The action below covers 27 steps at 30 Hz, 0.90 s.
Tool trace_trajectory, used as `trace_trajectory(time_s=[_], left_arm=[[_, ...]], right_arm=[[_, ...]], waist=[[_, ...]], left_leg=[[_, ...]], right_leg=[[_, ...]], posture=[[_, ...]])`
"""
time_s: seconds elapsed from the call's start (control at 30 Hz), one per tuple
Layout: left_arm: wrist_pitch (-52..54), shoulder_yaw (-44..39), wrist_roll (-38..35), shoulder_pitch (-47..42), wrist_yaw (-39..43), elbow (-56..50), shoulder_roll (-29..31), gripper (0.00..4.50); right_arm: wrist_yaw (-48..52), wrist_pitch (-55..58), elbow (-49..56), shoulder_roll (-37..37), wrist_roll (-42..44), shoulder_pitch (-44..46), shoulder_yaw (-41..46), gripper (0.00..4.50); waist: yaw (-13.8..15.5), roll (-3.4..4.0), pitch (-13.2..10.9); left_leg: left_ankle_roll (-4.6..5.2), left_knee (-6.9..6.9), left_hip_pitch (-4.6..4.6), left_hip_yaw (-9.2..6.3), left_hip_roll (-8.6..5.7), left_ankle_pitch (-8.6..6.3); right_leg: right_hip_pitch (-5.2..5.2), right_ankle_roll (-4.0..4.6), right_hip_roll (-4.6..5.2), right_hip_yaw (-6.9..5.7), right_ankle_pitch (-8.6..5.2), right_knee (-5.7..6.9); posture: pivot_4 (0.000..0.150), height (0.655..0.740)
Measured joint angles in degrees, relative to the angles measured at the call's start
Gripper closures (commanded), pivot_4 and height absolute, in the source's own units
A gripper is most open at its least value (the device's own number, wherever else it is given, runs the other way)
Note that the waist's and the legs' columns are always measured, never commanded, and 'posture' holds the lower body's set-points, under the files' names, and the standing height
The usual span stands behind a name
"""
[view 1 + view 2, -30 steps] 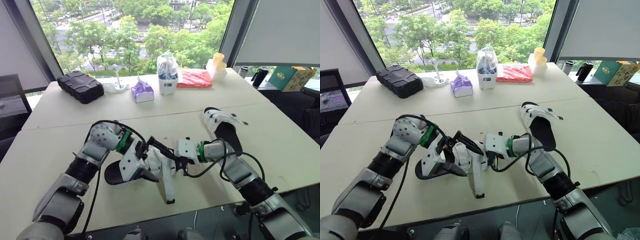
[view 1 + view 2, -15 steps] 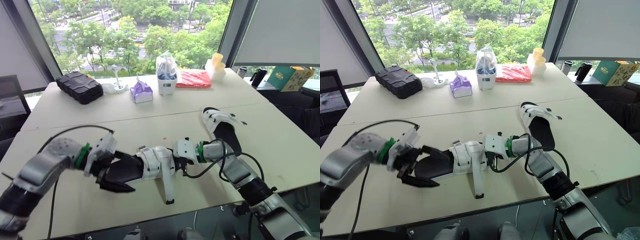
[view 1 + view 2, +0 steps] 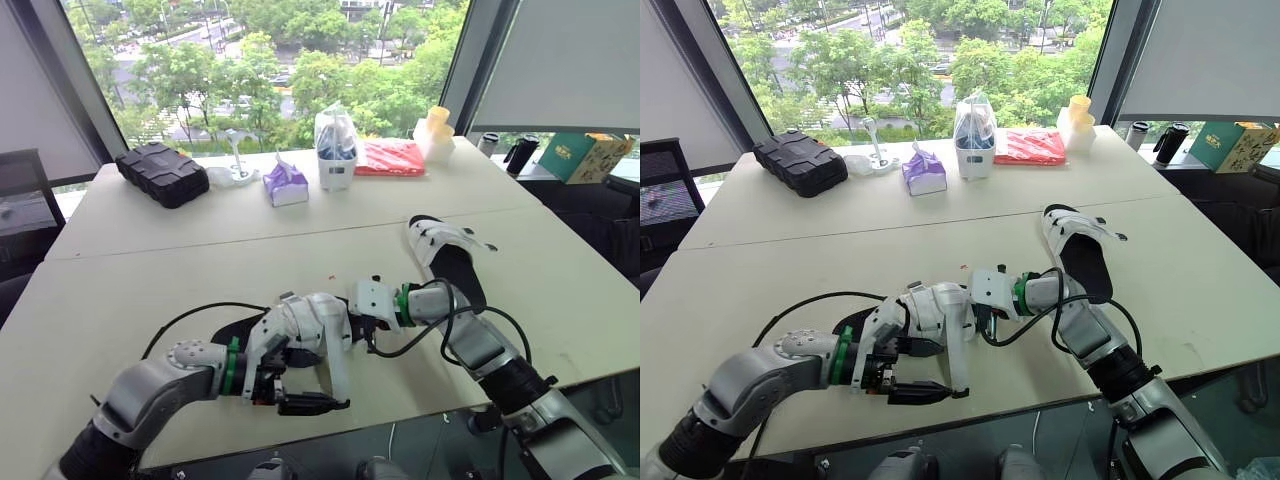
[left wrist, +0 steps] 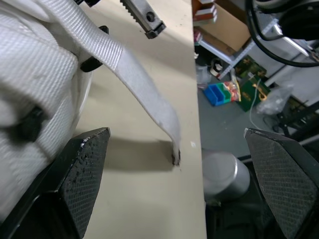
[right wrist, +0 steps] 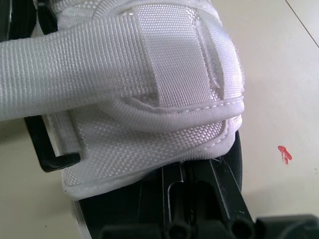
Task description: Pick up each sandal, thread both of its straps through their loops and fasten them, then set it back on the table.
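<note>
Now left gripper (image 4: 177, 133), moved from sandal's (image 3: 308, 320) 9 to 6 o'clock, gapes wide astride loose strap (image 4: 144, 89); I judge threading grasp next. Right gripper (image 3: 355, 324): cannot tell.

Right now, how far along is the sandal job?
Nothing looks finished. In hand: the near sandal, its long strap hanging loose to the table, the open left pincer either side of the strap's end, the right pincer at the sandal. Left: fasten it and set it down. The far sandal lies apart, fastening unclear.
</note>
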State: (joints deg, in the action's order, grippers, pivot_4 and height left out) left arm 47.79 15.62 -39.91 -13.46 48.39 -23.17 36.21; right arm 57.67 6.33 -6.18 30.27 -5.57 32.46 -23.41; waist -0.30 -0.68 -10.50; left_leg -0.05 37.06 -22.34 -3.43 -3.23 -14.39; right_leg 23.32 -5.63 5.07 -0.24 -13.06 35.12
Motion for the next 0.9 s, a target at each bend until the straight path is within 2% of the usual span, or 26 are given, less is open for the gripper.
trace_trajectory(time_s=[0.27, 0.3, 0.37, 0.6, 0.8, 0.9], left_arm=[[6.3, 1.7, 0.6, -2.7, -6.3, 2.4, -9.3, 0.01], [7.0, 1.7, 0.6, -3.0, -6.8, 2.6, -10.0, 0.25], [7.7, 1.7, 0.6, -3.2, -7.4, 2.9, -10.5, 0.89], [10.7, -1.4, -1.7, -4.3, -8.6, 3.2, -11.8, 4.38], [17.9, -9.4, -9.8, -7.8, -10.9, 4.9, -14.1, 4.46], [23.4, -15.8, -16.6, -11.7, -12.4, 7.5, -14.4, 4.46]], right_arm=[[0.0, 0.7, 0.5, 0.1, -0.4, -0.1, 0.2, 4.50], [0.1, 0.7, 0.4, 0.1, -0.4, -0.1, 0.2, 4.50], [0.1, 0.7, 0.4, 0.1, -0.4, 0.0, 0.2, 4.50], [0.6, 0.6, -0.1, 0.0, -0.4, 0.4, 0.1, 4.50], [0.6, 0.4, -1.3, -0.2, -0.4, 1.2, -0.1, 4.50], [0.6, -0.2, -1.7, -0.4, -0.4, 1.4, -0.1, 4.50]], waist=[[0.6, 0.05, 0.0], [0.6, 0.05, 0.0], [0.6, 0.06, 0.0], [0.6, 0.06, 0.0], [0.7, 0.05, 0.0], [0.7, 0.03, 0.0]], left_leg=[[0.00, 0.02, 0.00, 0.00, 0.00, 0.00], [0.00, 0.02, 0.00, 0.00, 0.00, 0.00], [0.00, 0.02, 0.00, 0.01, 0.00, 0.00], [0.00, 0.02, 0.00, 0.00, 0.00, 0.00], [-0.02, 0.08, 0.00, -0.01, 0.00, 0.02], [-0.02, 0.09, 0.00, -0.01, 0.00, 0.02]], right_leg=[[-0.01, 0.01, -0.02, 0.00, 0.01, -0.01], [-0.01, 0.01, -0.03, 0.00, 0.01, -0.01], [0.00, 0.01, -0.03, -0.01, 0.01, -0.01], [0.00, 0.01, -0.03, -0.02, 0.01, -0.01], [0.00, 0.06, -0.05, -0.05, 0.03, -0.01], [-0.01, 0.05, -0.09, -0.06, 0.03, 0.00]], posture=[[0.150, 0.7400], [0.150, 0.7400], [0.150, 0.7400], [0.150, 0.7400], [0.150, 0.7400], [0.150, 0.7400]])
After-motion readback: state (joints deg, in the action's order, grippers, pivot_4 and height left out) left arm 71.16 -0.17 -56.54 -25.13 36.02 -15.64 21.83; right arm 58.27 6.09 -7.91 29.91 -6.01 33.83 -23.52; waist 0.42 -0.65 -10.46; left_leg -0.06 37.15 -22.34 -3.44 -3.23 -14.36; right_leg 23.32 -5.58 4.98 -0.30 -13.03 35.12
